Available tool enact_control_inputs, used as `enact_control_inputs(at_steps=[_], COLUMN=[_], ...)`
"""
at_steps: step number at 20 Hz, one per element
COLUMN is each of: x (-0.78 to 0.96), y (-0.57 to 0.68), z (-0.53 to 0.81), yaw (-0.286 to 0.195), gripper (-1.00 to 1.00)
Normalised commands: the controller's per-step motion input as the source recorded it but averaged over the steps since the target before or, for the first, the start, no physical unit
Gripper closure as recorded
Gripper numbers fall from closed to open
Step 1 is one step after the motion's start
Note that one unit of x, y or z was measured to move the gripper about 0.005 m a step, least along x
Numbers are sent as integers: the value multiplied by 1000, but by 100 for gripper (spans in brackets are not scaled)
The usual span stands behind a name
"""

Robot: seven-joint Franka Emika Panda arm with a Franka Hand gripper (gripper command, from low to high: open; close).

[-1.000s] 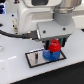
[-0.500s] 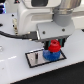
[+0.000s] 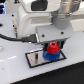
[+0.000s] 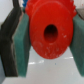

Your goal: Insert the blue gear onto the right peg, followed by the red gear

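Jaws are closed on the small round red plastic gear (image 4: 48, 31), held above the wide blue plastic gear (image 3: 50, 55) for stacking.

The arm reached down from above with its wrist pointed straight at the table, the white links bulking over the grey hand. The gripper (image 3: 52, 49) hung low, fingers vertical. In the wrist view the gripper (image 4: 46, 35) had its two green pads (image 4: 22, 45) pressed against opposite sides of the red gear (image 4: 50, 31), which sat squarely between them.
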Motion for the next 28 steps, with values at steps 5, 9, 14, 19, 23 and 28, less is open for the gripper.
enact_control_inputs(at_steps=[5, 9, 14, 19, 23, 28], x=[31, -10, -3, 21, 105, 96], y=[196, 21, 14, -172, -185, -170], z=[238, 201, 201, 110, -157, -226], yaw=[0, 0, 0, 0, 0, 0], gripper=[100, 100, 100, 100, 100, 100])
